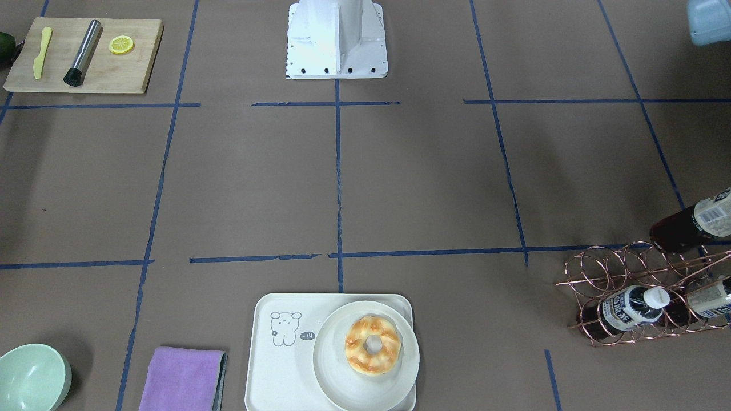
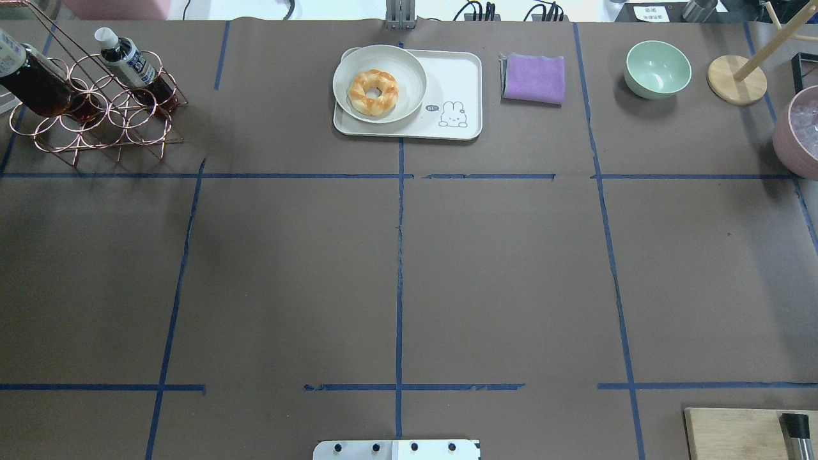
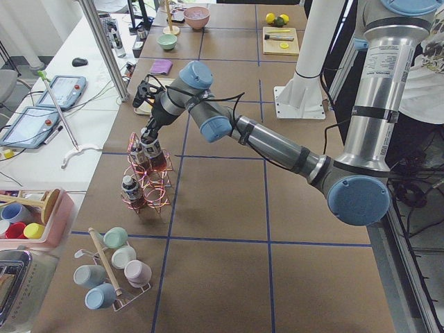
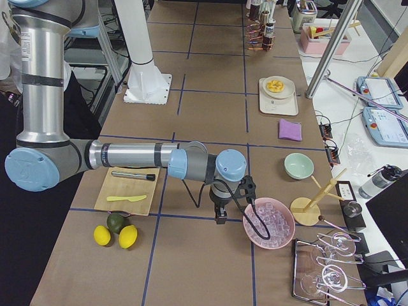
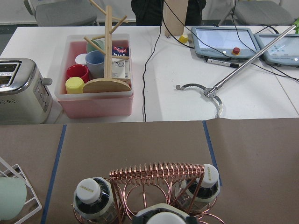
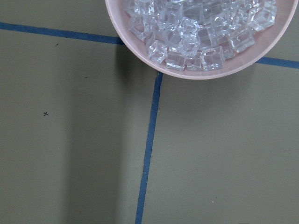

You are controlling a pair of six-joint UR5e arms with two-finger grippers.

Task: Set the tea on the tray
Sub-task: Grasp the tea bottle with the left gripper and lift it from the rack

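Two tea bottles sit in a copper wire rack at the table's far left corner. One lies low in the rack, one beside it, and a third tilts up higher, held above the rack. In the exterior left view my left gripper is right at the upper bottle; it is shut on the bottle. The left wrist view shows bottle caps and the rack just below. The cream tray holds a round plate with a doughnut. My right gripper hovers by a pink ice bowl; I cannot tell its state.
A purple cloth and a green bowl lie right of the tray. A wooden board carries a knife, a muddler and a lemon slice. A wooden mug tree stands at the far right, and a white stand sits at the middle of the near edge.
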